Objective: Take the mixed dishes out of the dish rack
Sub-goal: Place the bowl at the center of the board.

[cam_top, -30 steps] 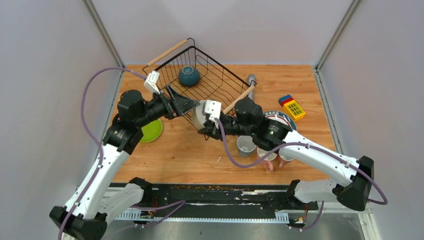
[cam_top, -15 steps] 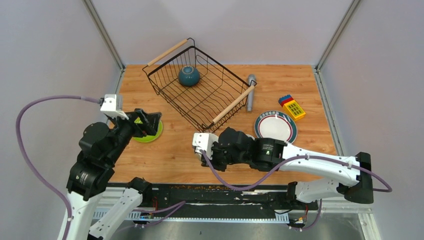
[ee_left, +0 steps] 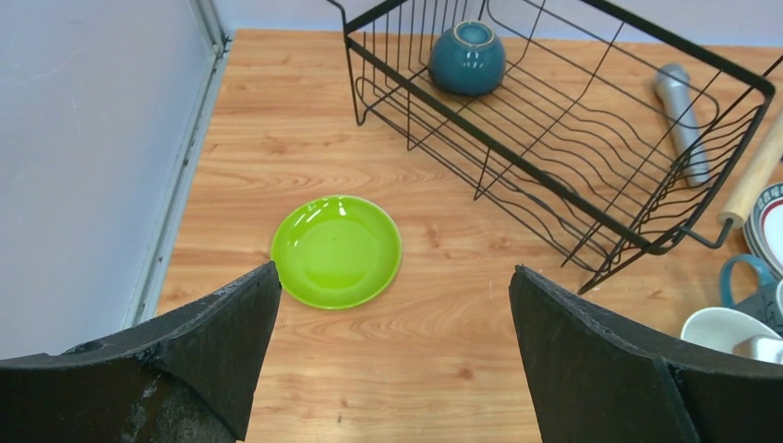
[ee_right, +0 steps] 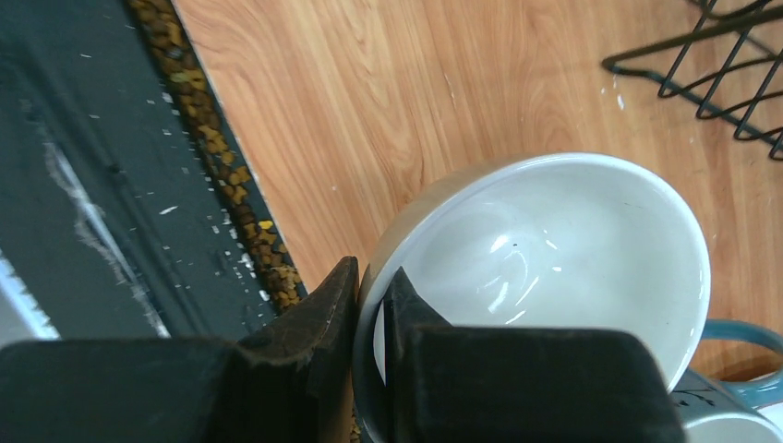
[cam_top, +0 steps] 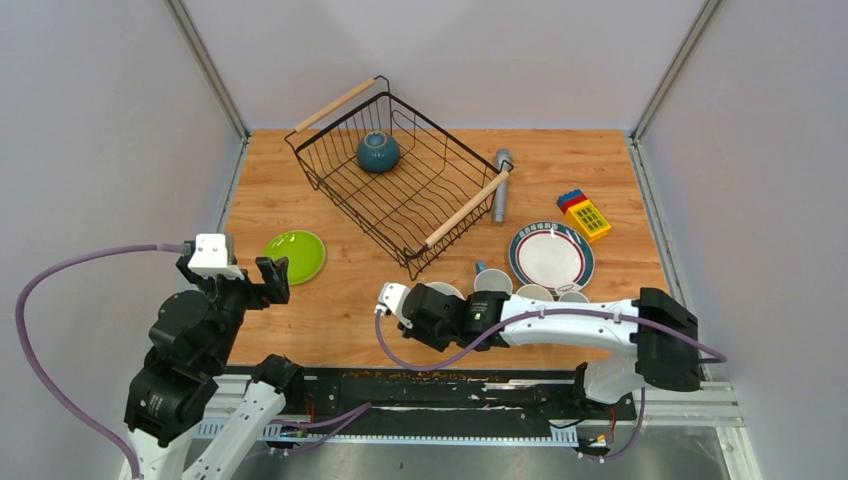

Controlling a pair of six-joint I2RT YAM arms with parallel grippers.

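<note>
Rack (cam_top: 430, 180) on counter (cam_top: 340, 310), far middle, set at a slant. Two wooden handles: far-left handle (cam_top: 335, 105), near-right handle (cam_top: 468, 208). Inside: one teal bowl (cam_top: 378, 151), at the far corner.

Out of the rack, on the counter:
- Green plate (cam_top: 295, 256), left of the rack, apart from it.
- Patterned plate (cam_top: 551, 255), right of the rack's near corner; one or a stack, cannot tell.
- Blue-handled mug (cam_top: 490, 281), upright, just right of the beige bowl.
- Two more cup rims (cam_top: 535, 292) (cam_top: 573, 296) right of that mug, bodies hidden by the right arm (cam_top: 570, 315).
- Cylinder (cam_top: 501, 185), lying just beside the near-right handle's far end.
- Toy block (cam_top: 584, 215), right of the cylinder, just beyond the patterned plate.

Right jaws: pinched nearly closed on the rim of the beige bowl (ee_right: 554, 249), one side within, one without. Bowl white inside, near the counter's front edge, just this side of the rack's near corner, close against the blue-handled mug. Resting or lifted, cannot tell.

Left jaws: spread full wide, holding nothing, over the near-left counter, green plate in sight between them.

Tally: rack one; bowls two; green plate one; patterned plate at least one; mug one sure, plus two rims; cylinder one; toy block one.
</note>
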